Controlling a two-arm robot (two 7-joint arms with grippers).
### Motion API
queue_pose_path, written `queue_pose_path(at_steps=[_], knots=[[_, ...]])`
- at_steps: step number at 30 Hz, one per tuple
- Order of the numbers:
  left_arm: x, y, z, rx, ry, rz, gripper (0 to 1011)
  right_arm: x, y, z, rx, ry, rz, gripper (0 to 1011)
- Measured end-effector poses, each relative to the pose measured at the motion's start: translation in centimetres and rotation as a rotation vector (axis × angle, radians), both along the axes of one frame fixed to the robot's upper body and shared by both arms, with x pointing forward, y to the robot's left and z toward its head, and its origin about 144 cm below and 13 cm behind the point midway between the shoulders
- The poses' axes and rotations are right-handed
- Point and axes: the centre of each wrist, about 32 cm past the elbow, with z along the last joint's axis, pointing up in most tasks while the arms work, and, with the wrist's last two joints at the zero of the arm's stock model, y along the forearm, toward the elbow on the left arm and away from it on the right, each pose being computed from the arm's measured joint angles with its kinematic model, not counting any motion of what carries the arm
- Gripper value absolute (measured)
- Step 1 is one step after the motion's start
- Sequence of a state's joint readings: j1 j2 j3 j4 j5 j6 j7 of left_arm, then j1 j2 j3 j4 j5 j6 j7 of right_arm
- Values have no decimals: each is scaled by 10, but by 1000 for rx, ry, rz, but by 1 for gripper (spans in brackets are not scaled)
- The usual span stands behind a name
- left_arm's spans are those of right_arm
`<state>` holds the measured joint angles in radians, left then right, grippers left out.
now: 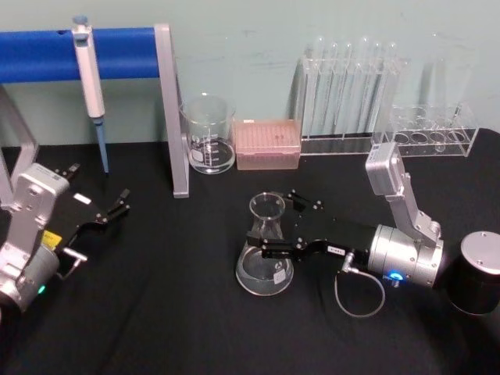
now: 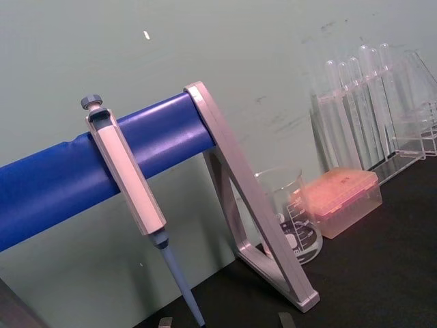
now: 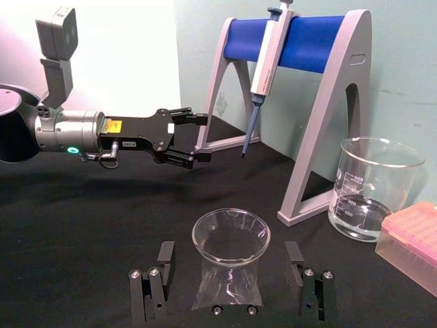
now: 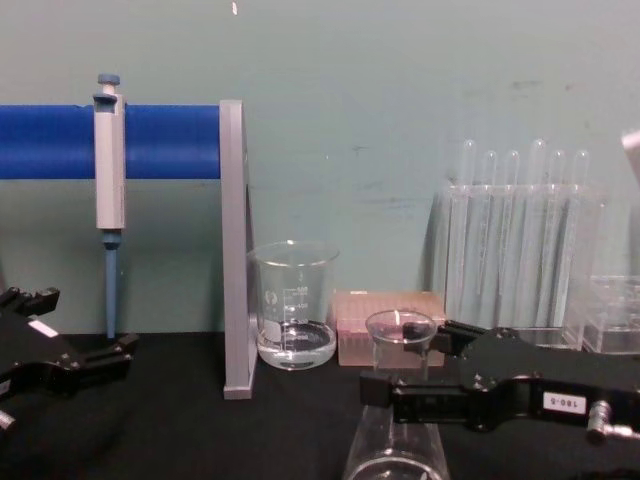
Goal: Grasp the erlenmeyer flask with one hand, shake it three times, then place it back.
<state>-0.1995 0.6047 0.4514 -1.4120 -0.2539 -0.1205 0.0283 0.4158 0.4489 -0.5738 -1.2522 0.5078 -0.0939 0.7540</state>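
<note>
Black-draped table (image 1: 172,320): everything stands on it, against a pale green wall.

Pipette stand (image 1: 117,51): blue crossbar on grey end frames, at the back left. It is the biggest item on the table.

Right gripper (image 1: 278,223): reaches in from the right, lying low over the cloth. Its jaws are wide apart and straddle the flask's neck, one finger on the far side and one on the near side. The right wrist view shows a clear gap between each finger and the glass, so it is not touching.

Left gripper (image 3: 206,137): near the left edge of the table, in front of the stand and well apart from the flask. Its jaws are spread with nothing between them.

Test tube rack (image 1: 348,98): clear, back right, holding a row of upright tubes.

Erlenmeyer flask (image 1: 262,269): upright on its base near the table's centre, in front of the beaker and tip box.

Beaker (image 1: 208,137): just right of the stand's grey upright, with a shallow layer of clear liquid in the bottom.

Pink tip box (image 1: 268,145): just beside the beaker, on its right.

Pipette (image 1: 87,70): hangs on the blue bar, tip pointing down.
</note>
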Motion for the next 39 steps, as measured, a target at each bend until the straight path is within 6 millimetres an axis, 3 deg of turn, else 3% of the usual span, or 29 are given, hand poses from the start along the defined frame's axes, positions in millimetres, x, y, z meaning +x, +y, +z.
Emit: queue_pose_path(at_steps=[19,30,36,39], knots=[[0,0,0,0,0,0,1001,0,0,0,1,1,-1,992],[0,0,0,0,0,0,1001,0,0,0,1,1,-1,735],[0,0,0,0,0,0,1001,0,0,0,1,1,-1,512],[0,0,0,0,0,0,1001,0,0,0,1,1,-1,462]])
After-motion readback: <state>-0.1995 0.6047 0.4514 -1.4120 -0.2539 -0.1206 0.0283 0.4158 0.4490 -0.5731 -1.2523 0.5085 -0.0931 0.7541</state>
